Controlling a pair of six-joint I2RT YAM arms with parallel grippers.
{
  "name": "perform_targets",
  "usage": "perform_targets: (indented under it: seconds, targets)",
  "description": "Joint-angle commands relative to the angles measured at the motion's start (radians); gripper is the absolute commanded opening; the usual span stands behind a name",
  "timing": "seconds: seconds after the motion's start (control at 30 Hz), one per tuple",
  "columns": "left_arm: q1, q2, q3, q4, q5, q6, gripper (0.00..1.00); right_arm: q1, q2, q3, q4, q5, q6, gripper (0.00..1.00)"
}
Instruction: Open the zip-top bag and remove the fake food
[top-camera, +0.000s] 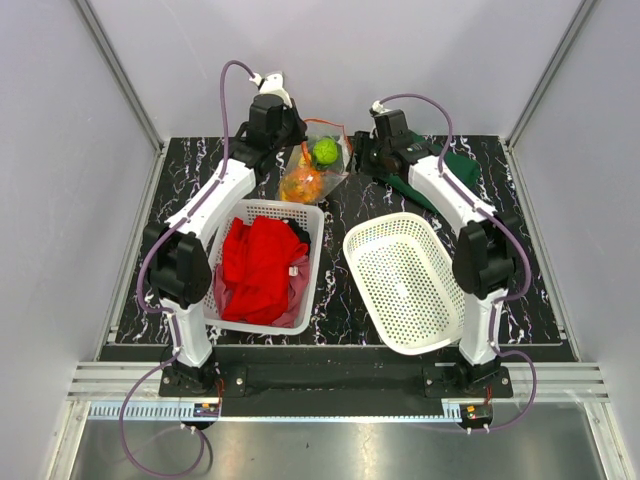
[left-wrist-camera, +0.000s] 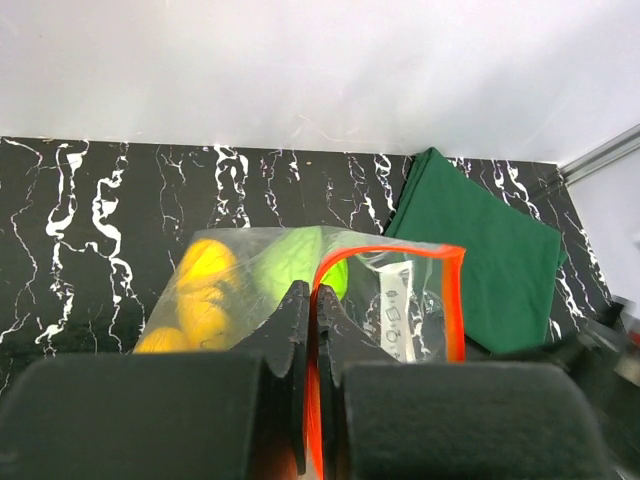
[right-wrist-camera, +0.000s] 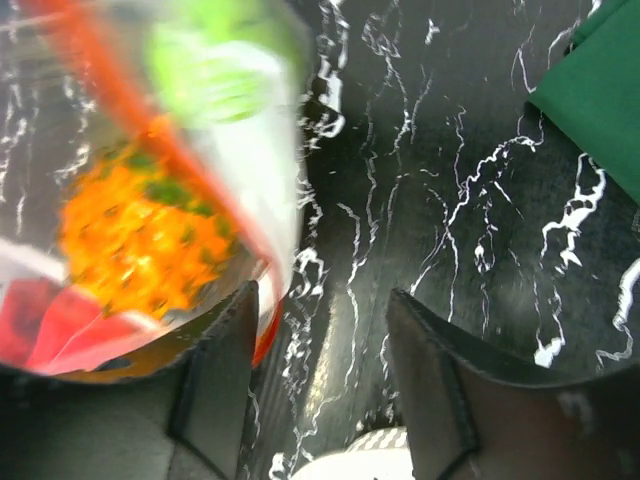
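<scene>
The zip-top bag (top-camera: 335, 172) hangs lifted at the table's back middle. It holds fake food: a green fruit (top-camera: 325, 151) and an orange pineapple (top-camera: 301, 185). My left gripper (left-wrist-camera: 310, 292) is shut on the bag's red-orange zip strip (left-wrist-camera: 458, 300). The mouth gapes to its right. The green fruit (left-wrist-camera: 285, 265) and a yellow piece (left-wrist-camera: 205, 268) show through the plastic. My right gripper (right-wrist-camera: 322, 300) is open and empty. The bag (right-wrist-camera: 262, 150) with the pineapple (right-wrist-camera: 130, 230) is just left of its left finger (right-wrist-camera: 235, 350). In the top view the right gripper (top-camera: 358, 158) is right of the bag.
A white basket (top-camera: 318, 222) holding a red cloth (top-camera: 262, 265) stands front left. An empty white basket (top-camera: 356, 242) stands front right; its rim shows in the right wrist view (right-wrist-camera: 360, 468). A green cloth (top-camera: 464, 166) lies at the back right.
</scene>
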Motion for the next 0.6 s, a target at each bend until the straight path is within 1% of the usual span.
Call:
perform_targets:
  seconds: [0.0, 0.07, 0.13, 0.23, 0.3, 0.4, 0.57]
  targets:
    - [-0.010, -0.013, 0.036, 0.097, 0.006, -0.019, 0.00, 0.052, -0.142, 0.068, -0.022, 0.096, -0.052, 0.64]
    - [-0.012, -0.010, 0.039, 0.097, 0.012, -0.021, 0.00, 0.075, -0.138, 0.095, -0.017, 0.097, -0.057, 0.64]
    - [-0.012, -0.010, 0.040, 0.094, 0.017, -0.015, 0.00, 0.089, -0.106, 0.152, -0.026, 0.096, -0.061, 0.61]
    - [-0.013, -0.012, 0.039, 0.086, 0.017, -0.016, 0.00, 0.100, -0.066, 0.204, -0.027, 0.067, -0.051, 0.48]
    - [-0.015, -0.012, 0.037, 0.086, 0.018, -0.022, 0.00, 0.101, -0.032, 0.223, -0.004, 0.003, -0.032, 0.43]
    - [-0.015, -0.013, 0.040, 0.088, 0.027, -0.033, 0.00, 0.100, 0.065, 0.324, -0.004, -0.028, -0.024, 0.43]
    - [-0.016, -0.009, 0.053, 0.088, 0.047, -0.048, 0.00, 0.097, 0.212, 0.422, 0.010, -0.048, -0.047, 0.41]
